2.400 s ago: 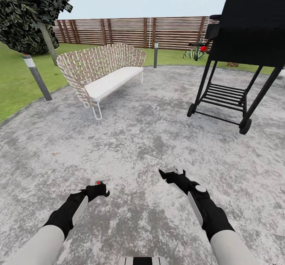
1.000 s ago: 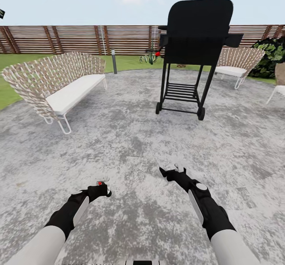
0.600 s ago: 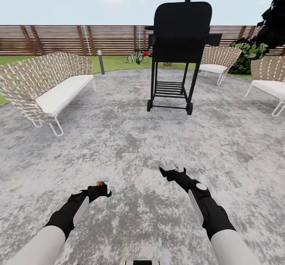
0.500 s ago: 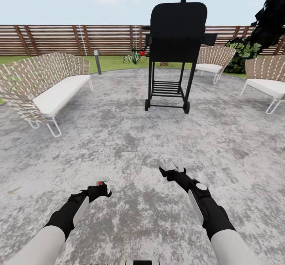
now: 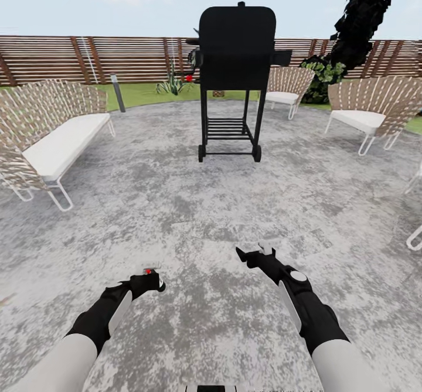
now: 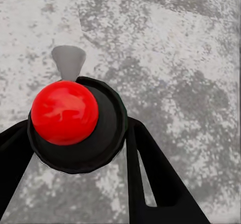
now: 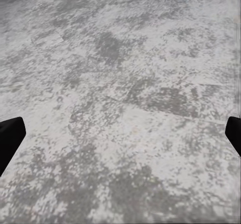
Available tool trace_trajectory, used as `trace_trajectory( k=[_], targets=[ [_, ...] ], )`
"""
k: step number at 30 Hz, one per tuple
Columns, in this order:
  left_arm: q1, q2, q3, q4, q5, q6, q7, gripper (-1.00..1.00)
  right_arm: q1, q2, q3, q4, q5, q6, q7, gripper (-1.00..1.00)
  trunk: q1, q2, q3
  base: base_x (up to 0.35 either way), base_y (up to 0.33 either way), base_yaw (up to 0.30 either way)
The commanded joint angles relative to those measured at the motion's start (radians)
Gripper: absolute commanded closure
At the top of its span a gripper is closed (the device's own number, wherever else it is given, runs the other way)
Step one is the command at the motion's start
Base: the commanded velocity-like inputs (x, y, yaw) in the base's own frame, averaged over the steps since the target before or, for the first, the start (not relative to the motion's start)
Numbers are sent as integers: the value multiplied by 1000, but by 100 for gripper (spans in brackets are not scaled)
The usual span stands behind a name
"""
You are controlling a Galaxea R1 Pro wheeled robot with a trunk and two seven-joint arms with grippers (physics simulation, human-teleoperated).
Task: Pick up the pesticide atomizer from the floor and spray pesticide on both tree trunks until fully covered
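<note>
**Patio view, atomizer in left gripper**

Both arms are held low over mottled grey paving (image 5: 176,204). The right gripper (image 7: 120,133) is spread wide, nothing gripped; the left gripper (image 5: 149,276) holds the atomizer. Further off, a black grill (image 5: 234,58) is flanked by woven seats. Behind: grass, slatted fence (image 5: 135,58), dark tree foliage (image 5: 363,11).

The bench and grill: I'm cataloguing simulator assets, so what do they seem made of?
The bench looks like woven tan wicker strips on a thin white metal frame, with a matte white cushion. The grill seems matte black painted metal, judging by its flat dark hood and thin bar shelf.
</note>
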Motion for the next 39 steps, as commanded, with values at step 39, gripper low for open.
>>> trace_trajectory(
  k=[39],
  targets=[
    [0, 2, -4, -3, 9, 7, 2, 100, 0, 1, -1, 4, -2, 6, 3, -100, -58, 105, 46, 0, 3, -269]
  ],
)
